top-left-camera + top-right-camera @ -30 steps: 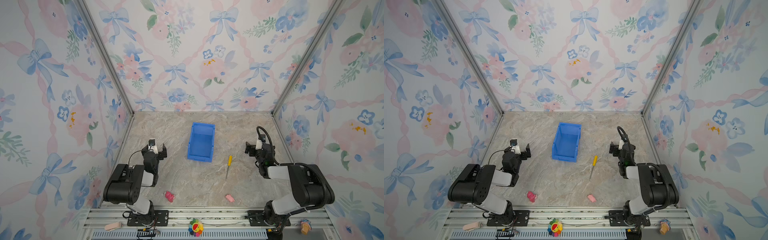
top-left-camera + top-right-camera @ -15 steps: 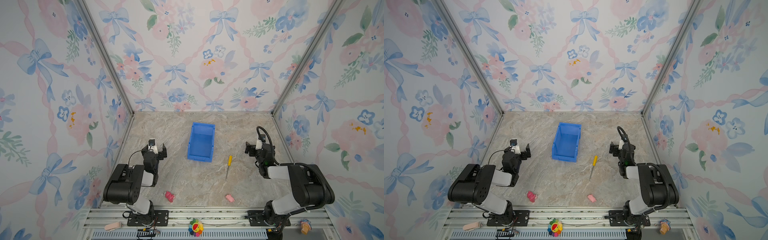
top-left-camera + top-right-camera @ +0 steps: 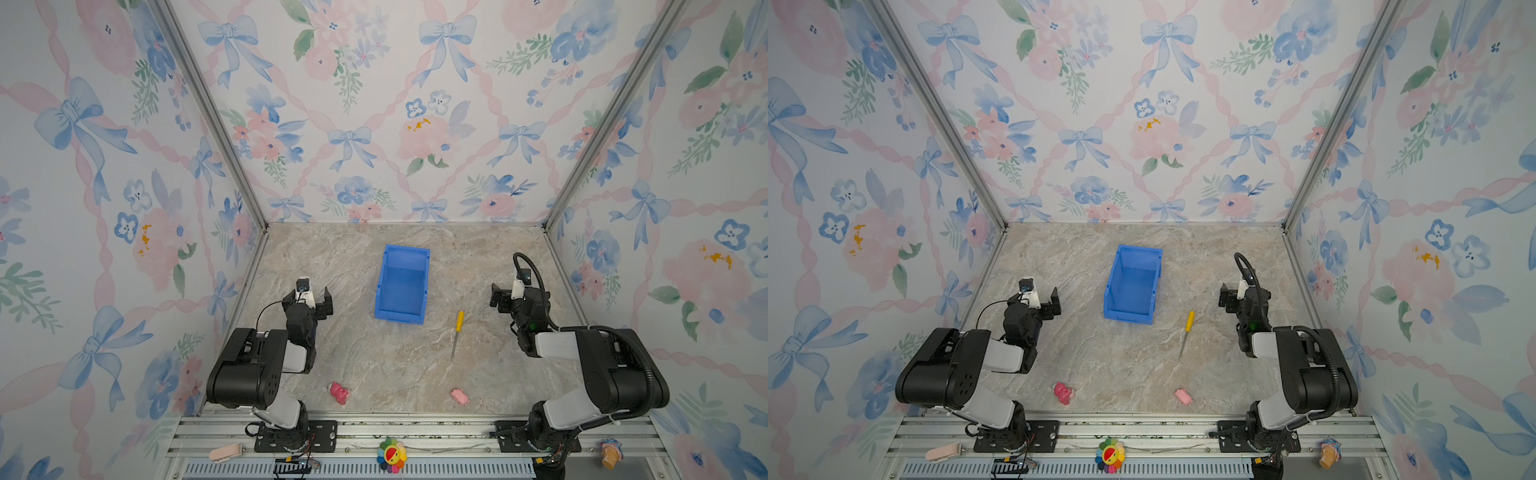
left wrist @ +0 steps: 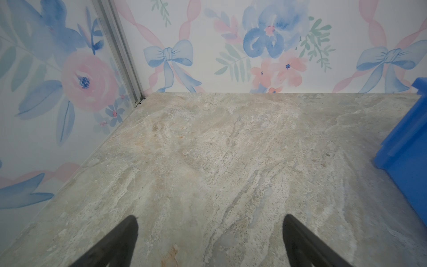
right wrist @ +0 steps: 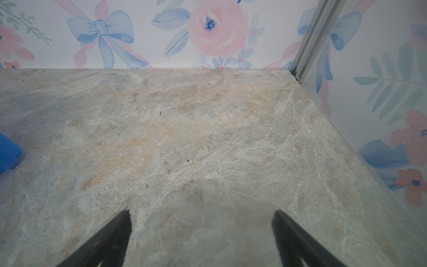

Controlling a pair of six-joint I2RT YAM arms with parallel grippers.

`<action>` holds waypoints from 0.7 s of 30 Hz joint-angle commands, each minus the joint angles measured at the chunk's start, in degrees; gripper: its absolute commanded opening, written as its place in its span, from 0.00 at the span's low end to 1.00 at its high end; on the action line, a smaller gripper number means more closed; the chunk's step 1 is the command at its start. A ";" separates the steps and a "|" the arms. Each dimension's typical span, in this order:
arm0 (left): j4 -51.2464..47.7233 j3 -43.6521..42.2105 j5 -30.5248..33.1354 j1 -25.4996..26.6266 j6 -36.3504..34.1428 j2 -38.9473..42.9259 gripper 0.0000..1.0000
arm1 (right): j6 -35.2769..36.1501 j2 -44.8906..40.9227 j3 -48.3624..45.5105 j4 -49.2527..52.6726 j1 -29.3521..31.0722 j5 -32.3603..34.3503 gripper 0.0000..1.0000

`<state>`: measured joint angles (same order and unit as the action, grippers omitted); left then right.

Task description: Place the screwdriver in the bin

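The scene is lit brightly and evenly by soft, diffuse light from above, so that only faint, short shadows are cast on the beige marbled stone-pattern tabletop (image 3: 374, 365) in both top views, and no hard glare is seen. A mild wide-angle stretch is noticed toward the corners of the top views. In the wrist views the black fingers (image 4: 115, 242) of the left gripper (image 4: 210, 217) and of the right gripper (image 5: 202, 210) are rendered soft and out of focus, while the tabletop farther off and the blue rectangular plastic bin at the frame edge are kept fairly sharp.
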<state>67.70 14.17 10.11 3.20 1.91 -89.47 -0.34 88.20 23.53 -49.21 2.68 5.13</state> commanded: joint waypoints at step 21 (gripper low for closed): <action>-27.74 10.24 1.73 0.10 2.15 8.76 0.98 | -6.92 -9.73 17.84 43.30 3.39 6.10 0.97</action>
<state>48.58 23.86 11.70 3.22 2.66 -83.20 -3.01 79.99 38.28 -18.76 5.02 8.08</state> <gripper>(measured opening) 0.979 0.968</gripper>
